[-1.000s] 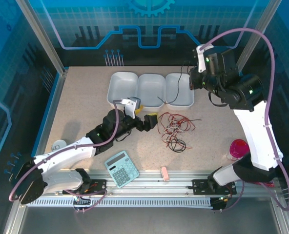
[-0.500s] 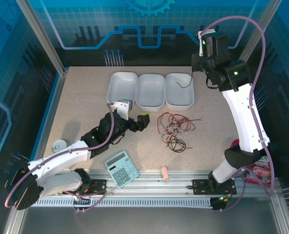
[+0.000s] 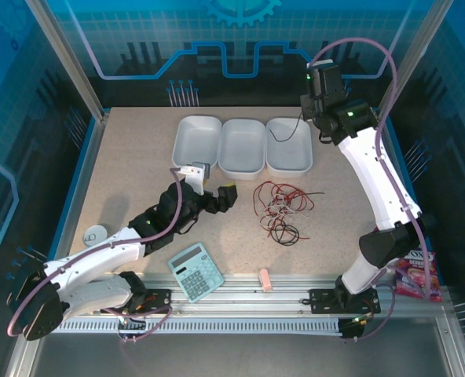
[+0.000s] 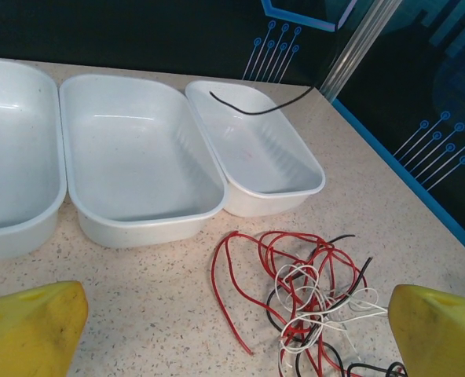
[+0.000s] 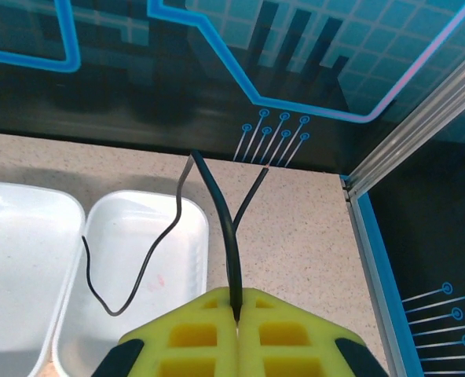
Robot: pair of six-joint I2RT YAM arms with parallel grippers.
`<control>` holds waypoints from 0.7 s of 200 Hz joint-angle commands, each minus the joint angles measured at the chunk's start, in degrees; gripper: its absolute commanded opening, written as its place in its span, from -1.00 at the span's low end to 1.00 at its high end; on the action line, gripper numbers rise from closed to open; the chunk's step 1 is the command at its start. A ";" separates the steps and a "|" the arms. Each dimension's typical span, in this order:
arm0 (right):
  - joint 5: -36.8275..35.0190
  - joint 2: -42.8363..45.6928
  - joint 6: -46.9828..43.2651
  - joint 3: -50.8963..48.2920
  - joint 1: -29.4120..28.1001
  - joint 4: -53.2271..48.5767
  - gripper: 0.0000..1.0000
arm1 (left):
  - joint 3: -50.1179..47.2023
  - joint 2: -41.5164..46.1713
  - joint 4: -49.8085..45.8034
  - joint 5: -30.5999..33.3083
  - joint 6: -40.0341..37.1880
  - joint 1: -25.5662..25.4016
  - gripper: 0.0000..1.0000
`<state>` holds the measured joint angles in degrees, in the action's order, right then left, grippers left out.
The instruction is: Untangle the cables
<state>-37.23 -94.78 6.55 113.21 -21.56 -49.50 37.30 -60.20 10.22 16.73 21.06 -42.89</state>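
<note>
- Left gripper (image 3: pixel 218 198): lower-left of centre in the top view, well above the table, pincer released wide; yellow fingertips (image 4: pixel 30 326) sit at the bottom corners of the left wrist view.
- Calculator (image 3: pixel 195 272): bottom, left of centre.
- Three white trays (image 3: pixel 243 149): upper centre, side by side.
- Tangle of cables (image 3: pixel 282 208): red, black and white, heaped at centre, just below the right tray (image 3: pixel 289 153).
- Right gripper (image 5: pixel 236 310): upper right, raised, clenched on a black cable (image 5: pixel 229 228) whose loose end hangs over the right tray.
</note>
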 commanded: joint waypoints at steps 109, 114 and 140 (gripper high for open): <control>12.23 -13.82 7.71 -7.17 2.71 -0.29 -1.00 | -2.05 3.08 -2.13 0.07 2.21 0.88 0.98; 12.87 -15.27 7.99 -6.38 2.75 -1.11 -1.00 | -2.05 3.08 -2.21 0.04 2.30 0.88 0.99; 15.04 -21.55 9.05 -2.87 2.93 -4.84 -1.00 | -2.14 3.30 -2.59 -0.37 2.84 0.92 0.99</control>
<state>-26.52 -111.83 13.15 106.54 -19.53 -49.39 36.14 -58.04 8.67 16.71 22.59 -42.48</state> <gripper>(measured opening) 0.063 0.992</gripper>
